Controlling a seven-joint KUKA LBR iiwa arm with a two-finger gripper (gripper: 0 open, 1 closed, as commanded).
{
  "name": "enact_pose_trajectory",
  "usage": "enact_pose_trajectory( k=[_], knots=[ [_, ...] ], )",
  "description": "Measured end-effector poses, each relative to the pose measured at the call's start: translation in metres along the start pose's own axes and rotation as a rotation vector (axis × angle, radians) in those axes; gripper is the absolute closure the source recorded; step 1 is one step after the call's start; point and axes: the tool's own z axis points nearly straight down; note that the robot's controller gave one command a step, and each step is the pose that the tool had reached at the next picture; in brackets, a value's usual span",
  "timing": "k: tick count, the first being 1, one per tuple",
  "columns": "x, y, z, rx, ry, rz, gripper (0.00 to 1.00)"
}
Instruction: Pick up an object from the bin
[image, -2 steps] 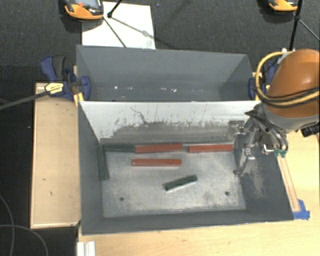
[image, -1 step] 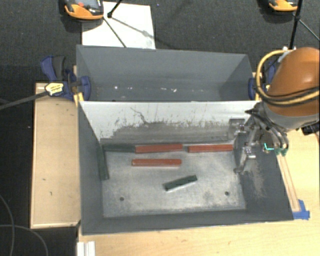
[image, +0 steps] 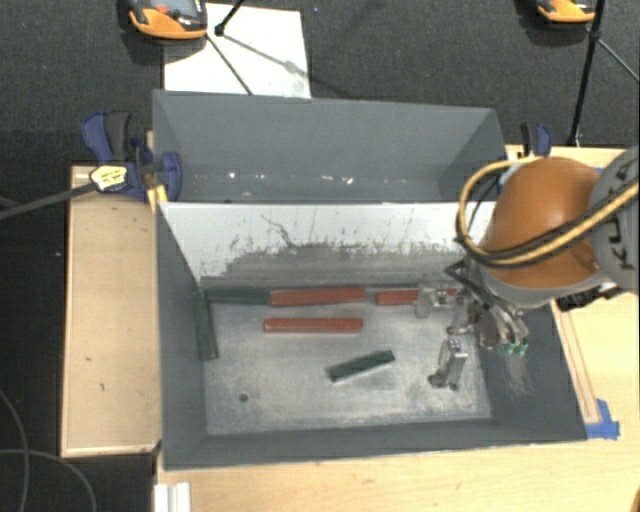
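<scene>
My gripper (image: 447, 372) hangs low at the right side of the bin floor, under the orange-covered wrist. Whether anything sits between its fingers is hidden from me. A short dark green bar (image: 361, 366) lies tilted on the floor to the gripper's left, apart from it. Further back a red-brown bar (image: 313, 324) lies flat, and a longer red-brown bar (image: 318, 296) rests along the back wall. A short red-brown piece (image: 398, 296) lies by the back wall just left of the gripper's body.
A dark green bar (image: 206, 328) stands along the left wall and another dark green bar (image: 236, 296) lies at the back left corner. The arm and its cables cover the bin's right side.
</scene>
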Motion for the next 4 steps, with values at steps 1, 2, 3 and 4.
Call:
enact_pose_trajectory(
  k=[1,2,3,4],
  knots=[
    [-0.023,0.028,0.031,-0.001,0.005,0.028,0.00],
    [-0.048,0.000,0.109,0.000,0.007,0.321,1.00],
    [-0.049,0.000,0.110,0.000,0.004,0.319,0.00],
    [-0.049,0.000,0.110,0.001,0.004,0.318,0.00]
  ],
)
